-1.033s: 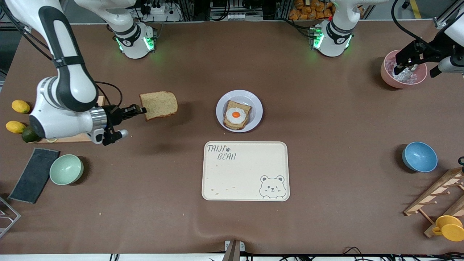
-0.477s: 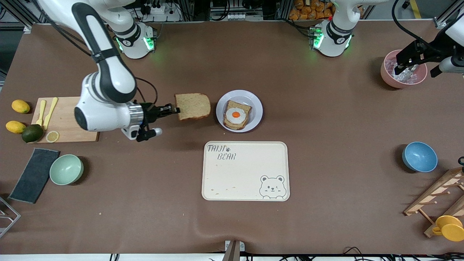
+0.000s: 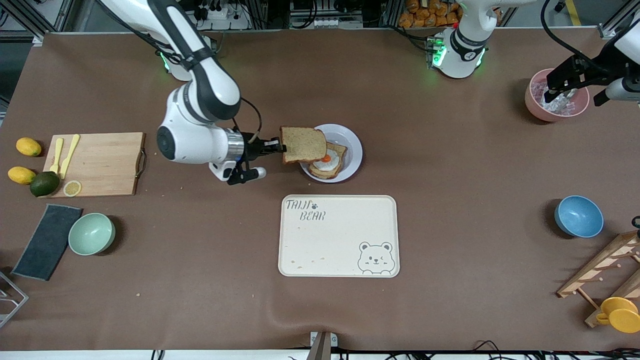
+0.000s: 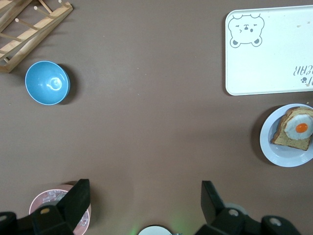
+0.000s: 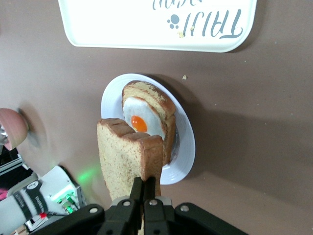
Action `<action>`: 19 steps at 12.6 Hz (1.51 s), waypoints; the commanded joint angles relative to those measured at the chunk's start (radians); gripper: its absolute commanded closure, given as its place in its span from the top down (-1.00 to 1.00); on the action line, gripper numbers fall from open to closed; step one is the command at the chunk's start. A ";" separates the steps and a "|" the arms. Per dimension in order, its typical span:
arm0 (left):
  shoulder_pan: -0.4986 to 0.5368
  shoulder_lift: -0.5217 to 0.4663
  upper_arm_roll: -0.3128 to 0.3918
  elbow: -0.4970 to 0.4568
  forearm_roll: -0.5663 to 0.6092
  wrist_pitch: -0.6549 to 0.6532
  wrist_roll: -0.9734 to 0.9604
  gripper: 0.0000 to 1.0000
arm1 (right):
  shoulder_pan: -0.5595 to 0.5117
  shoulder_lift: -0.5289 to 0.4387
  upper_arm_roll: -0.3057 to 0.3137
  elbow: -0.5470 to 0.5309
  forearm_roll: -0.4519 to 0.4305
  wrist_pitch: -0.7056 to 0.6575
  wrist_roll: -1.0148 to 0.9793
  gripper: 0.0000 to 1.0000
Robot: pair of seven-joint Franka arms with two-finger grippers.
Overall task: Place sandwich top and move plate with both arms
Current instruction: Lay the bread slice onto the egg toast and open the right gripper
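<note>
Right gripper [image 3: 281, 147]: pressed together on one edge of the sandwich top [image 3: 302, 144]; held over the rim of the plate [image 3: 351, 140] at the right arm's end.
Sandwich top: carried in the air, roughly level, overlapping part of the plate and part of the egg-topped slice [image 3: 327, 162]. In the right wrist view the slice [image 5: 128, 157] is seen clamped between the fingers [image 5: 135, 188].
Plate: resting on the table, farther from the front camera than the cream tray [image 3: 339, 236] and just beside it.
Egg-topped slice: lying on the plate, yolk partly visible under the carried bread.
Left gripper [image 3: 563, 93]: spread wide, nothing held, positioned over the pink bowl [image 3: 538, 109] at the left arm's end of the table; the arm is waiting. Both fingers [image 4: 77, 199] are seen apart in the left wrist view.
Other items: cutting board [image 3: 100, 165] and green bowl [image 3: 91, 234] toward the right arm's end; blue bowl [image 3: 578, 216] toward the left arm's end.
</note>
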 commanded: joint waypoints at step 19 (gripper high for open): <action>0.040 0.006 0.004 -0.047 -0.112 -0.015 -0.010 1.00 | 0.117 0.082 -0.058 0.046 0.020 0.158 0.154 0.89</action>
